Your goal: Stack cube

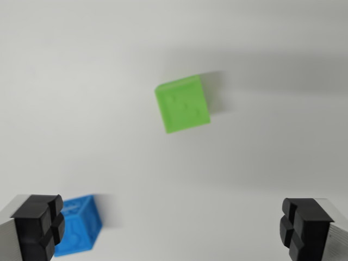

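A green cube (pixel 183 104) rests on the white surface a little above the middle of the wrist view, slightly blurred. A blue cube (pixel 79 227) lies at the bottom left, partly hidden behind my left fingertip (pixel 39 228). My gripper (pixel 171 228) hangs above the surface, open wide, with nothing between the black pads. The right fingertip (pixel 305 225) shows at the bottom right. The green cube lies ahead of the gap between the fingers; the blue cube is just beside the left finger.
A plain white surface (pixel 81 81) fills the whole view. A soft shadow band (pixel 272 70) crosses the upper right behind the green cube.
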